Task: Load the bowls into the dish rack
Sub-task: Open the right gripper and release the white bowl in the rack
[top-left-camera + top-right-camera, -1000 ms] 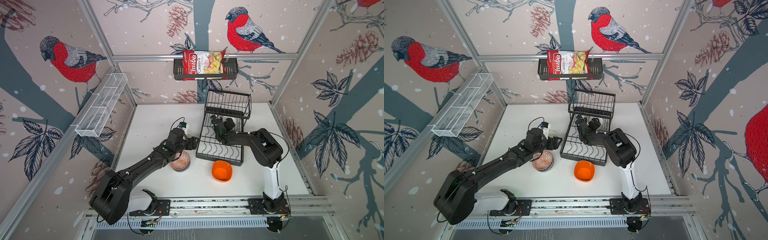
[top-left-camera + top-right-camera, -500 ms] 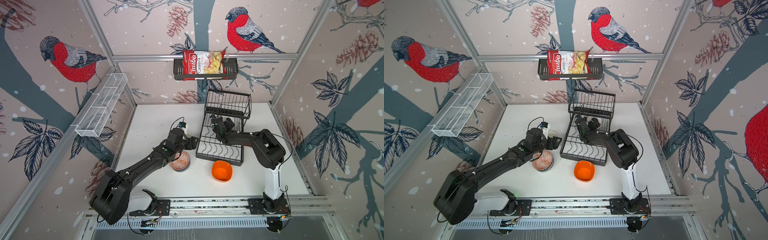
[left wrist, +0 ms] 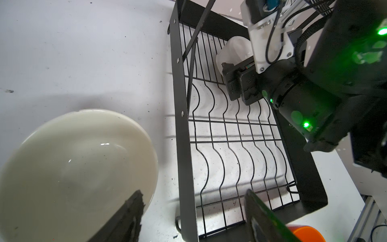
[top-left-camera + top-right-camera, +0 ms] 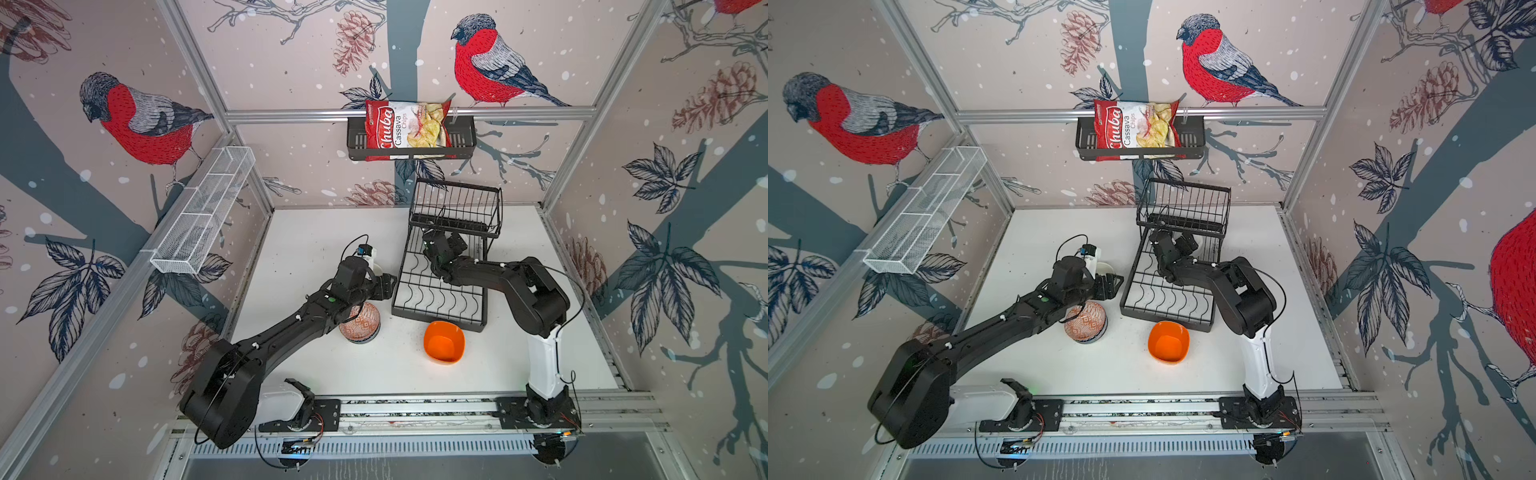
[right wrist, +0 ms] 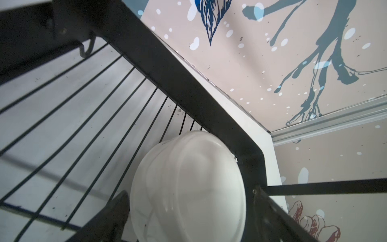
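Right arm (image 4: 490, 272) has nudged its elbow slightly right. Nearest, orange bowl (image 4: 444, 341) and patterned bowl (image 4: 360, 326) sit on the tabletop (image 4: 316, 232). Left tool (image 3: 193, 192) hangs released beside the cream bowl (image 3: 73, 167). Farther, right tool (image 5: 190, 191) straddles the white bowl (image 5: 188, 167) in the far-right corner of the dish rack (image 4: 436, 321); can't tell if it's gripping.

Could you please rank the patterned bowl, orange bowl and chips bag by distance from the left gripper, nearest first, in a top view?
1. patterned bowl, just by the left gripper.
2. orange bowl, before the dish rack.
3. chips bag, high at the back.
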You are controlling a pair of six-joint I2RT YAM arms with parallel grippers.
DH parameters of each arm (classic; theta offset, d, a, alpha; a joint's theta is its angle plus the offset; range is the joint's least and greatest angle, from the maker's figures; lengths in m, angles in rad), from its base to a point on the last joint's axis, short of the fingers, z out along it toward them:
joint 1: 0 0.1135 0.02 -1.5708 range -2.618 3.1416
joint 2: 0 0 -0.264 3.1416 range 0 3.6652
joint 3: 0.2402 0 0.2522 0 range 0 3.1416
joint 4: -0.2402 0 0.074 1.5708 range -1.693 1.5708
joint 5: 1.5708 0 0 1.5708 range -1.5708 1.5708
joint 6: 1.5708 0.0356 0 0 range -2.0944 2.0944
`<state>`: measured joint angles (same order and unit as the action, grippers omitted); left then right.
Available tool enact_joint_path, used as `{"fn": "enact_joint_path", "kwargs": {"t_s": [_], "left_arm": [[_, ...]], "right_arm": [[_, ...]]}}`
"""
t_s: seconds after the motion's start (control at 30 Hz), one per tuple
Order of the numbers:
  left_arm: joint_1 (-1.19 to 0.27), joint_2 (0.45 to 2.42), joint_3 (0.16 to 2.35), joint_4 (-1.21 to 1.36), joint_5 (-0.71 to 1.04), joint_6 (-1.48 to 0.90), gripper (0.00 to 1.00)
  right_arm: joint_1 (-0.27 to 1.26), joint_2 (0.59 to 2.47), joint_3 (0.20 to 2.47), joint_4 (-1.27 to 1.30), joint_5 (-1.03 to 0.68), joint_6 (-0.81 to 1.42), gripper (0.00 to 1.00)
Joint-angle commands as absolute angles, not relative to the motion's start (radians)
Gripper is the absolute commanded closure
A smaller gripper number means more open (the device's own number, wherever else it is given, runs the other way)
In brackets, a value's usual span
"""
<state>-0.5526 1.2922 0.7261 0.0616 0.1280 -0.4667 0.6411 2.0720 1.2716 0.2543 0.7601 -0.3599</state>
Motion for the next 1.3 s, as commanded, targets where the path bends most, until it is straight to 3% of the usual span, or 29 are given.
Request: {"fn": "enact_joint_path", "kwargs": {"t_s": [0.0, 0.8, 1.27], "left_arm": [[-0.551, 1.29, 0.723, 0.069, 0.121, -0.457, 0.24], [-0.548, 1.316, 0.736, 0.075, 0.13, -0.457, 0.24], [-0.547, 1.323, 0.746, 0.062, 0.13, -0.462, 0.24]], "right_arm": [[0.637, 2.084, 1.274, 0.28, 0.808, -0.352, 0.09], [0.592, 2.063, 1.189, 0.325, 0.904, -0.351, 0.17], [0.657, 1.954, 1.154, 0.235, 0.765, -0.245, 0.14]]}}
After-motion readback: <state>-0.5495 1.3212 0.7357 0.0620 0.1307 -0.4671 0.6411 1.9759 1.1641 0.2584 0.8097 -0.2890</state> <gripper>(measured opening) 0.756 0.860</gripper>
